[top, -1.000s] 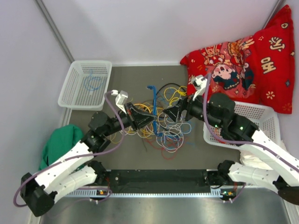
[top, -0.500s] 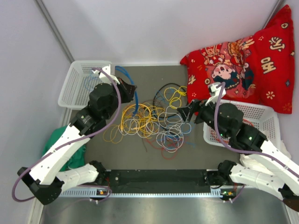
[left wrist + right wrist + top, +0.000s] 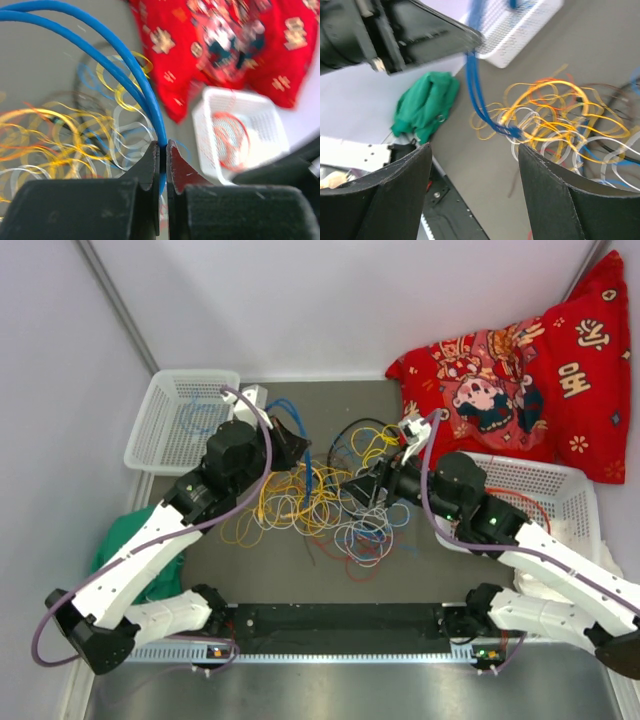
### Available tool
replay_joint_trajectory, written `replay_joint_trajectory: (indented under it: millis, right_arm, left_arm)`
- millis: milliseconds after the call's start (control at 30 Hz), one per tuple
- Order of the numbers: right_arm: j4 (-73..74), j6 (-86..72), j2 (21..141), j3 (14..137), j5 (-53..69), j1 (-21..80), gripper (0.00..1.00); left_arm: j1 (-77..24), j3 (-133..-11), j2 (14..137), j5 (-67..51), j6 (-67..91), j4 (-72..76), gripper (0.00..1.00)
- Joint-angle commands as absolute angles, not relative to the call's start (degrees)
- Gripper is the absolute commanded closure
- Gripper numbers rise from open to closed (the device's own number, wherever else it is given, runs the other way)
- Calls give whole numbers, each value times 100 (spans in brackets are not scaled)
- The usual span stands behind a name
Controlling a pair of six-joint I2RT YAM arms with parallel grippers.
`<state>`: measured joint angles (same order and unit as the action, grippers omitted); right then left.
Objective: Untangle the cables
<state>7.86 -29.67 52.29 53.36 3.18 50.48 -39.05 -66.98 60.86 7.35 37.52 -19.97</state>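
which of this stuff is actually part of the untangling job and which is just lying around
Part of the job:
- the tangled cables
- the blue cable, pinched in the left gripper
- probably the left white basket and the right white basket, each holding a cable

Just lying about:
- the red printed cloth
- the green cloth

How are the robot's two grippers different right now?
The left gripper has its fingers pinched shut on a blue cable; the right gripper has its fingers wide apart, holding nothing. The left one is near the left basket; the right one is by the cable pile. Both have black fingers.
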Motion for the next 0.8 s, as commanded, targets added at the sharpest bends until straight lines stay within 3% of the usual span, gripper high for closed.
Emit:
replay_joint_trajectory:
  millis: [0,133,333,400,467,500,533,633,767]
  right_arm:
    - [-298,-3059,5519,5608,1125,5063,32]
    - [-623,-3024,5616,5520,1204,5063,37]
    - [-773,-3050,5985,5607,1336,5071,55]
    - [-756,-3067,6020,5634,1301,5071,56]
    - [-573,-3041,5986,5686,1205,5071,51]
    - [-484,-3015,5951,5704,1091,5071,47]
    - [-370,-2945,5846,5713,994,5063,35]
    - [323,-2839,5565,5739,467,5071,22]
    - [1036,-2751,5283,5661,18,5071,20]
  left_arm:
    - [-3902,-6557,5977,-535,4008,-1065,100]
    - [-3902,-6487,5959,-1010,4087,-818,100]
    - [-3902,-6390,5924,-1459,4148,-545,100]
    - [-3902,-6363,5889,-1459,4105,-554,100]
    - [-3902,-6363,5801,-1249,4043,-702,100]
    - [-3902,-6389,5766,-735,3912,-816,100]
    - [-3894,-6424,5713,-408,3815,-1174,100]
    - [-3702,-6819,5923,1305,3219,-1817,100]
    - [-2657,-7786,6678,2092,2813,-2785,100]
